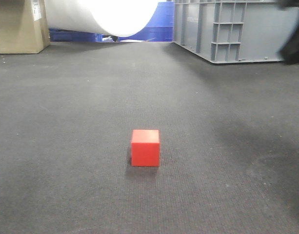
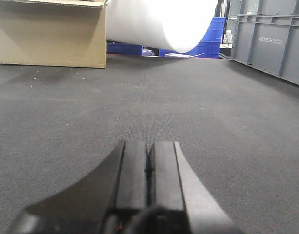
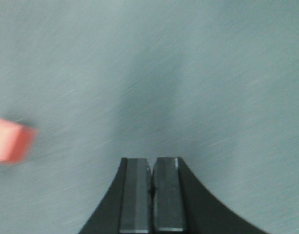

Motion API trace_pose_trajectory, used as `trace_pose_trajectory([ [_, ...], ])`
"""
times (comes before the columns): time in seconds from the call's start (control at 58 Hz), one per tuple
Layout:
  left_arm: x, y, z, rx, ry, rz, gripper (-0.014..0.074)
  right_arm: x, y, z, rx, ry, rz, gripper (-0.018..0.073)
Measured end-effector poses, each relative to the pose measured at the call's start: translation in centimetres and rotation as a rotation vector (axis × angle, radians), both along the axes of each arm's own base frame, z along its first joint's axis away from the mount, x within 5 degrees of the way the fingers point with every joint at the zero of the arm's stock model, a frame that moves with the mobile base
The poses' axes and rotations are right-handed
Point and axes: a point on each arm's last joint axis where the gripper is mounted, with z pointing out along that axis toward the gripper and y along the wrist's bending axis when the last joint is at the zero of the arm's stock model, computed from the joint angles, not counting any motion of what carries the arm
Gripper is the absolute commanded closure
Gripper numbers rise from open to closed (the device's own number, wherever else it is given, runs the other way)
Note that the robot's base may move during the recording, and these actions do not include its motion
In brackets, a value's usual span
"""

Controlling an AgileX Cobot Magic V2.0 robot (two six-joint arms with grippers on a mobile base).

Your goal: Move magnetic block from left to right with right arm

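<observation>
The magnetic block (image 1: 145, 147), a small bright-red cube, rests alone on the dark grey carpet in the front view. In the right wrist view the magnetic block (image 3: 10, 140) shows blurred at the far left edge, well to the left of my right gripper (image 3: 151, 162), which is shut with nothing between its pads and hangs above the floor. My left gripper (image 2: 149, 145) is shut too, empty, held level well above bare carpet; no block appears in its view. A dark blurred arm part (image 1: 294, 44) shows at the front view's upper right edge.
A grey plastic crate (image 1: 232, 29) stands at the back right, a cardboard box (image 1: 17, 24) at the back left, a large white roll (image 1: 110, 14) and blue crates (image 1: 159, 27) behind. In the left wrist view the cardboard box (image 2: 49, 34) and grey crate (image 2: 271, 39) flank the carpet.
</observation>
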Motion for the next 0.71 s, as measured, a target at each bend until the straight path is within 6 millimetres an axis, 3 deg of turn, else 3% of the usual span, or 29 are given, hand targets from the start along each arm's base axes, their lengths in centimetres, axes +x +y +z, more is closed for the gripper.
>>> trace_pose_trajectory([
  [0.293, 0.0, 0.0, 0.0, 0.000, 0.000, 0.000, 0.0713, -4.6, -4.1, -1.8, 0.039, -0.394, -0.172, 0.0504],
  [0.534, 0.0, 0.0, 0.0, 0.000, 0.000, 0.000, 0.0713, -9.7, -4.8, -3.7, 0.068, -0.592, -0.194, 0.0504],
  [0.706, 0.0, 0.0, 0.0, 0.000, 0.000, 0.000, 0.0713, -12.4, -5.1, -3.8, 0.093, -0.717, -0.194, 0.0504],
])
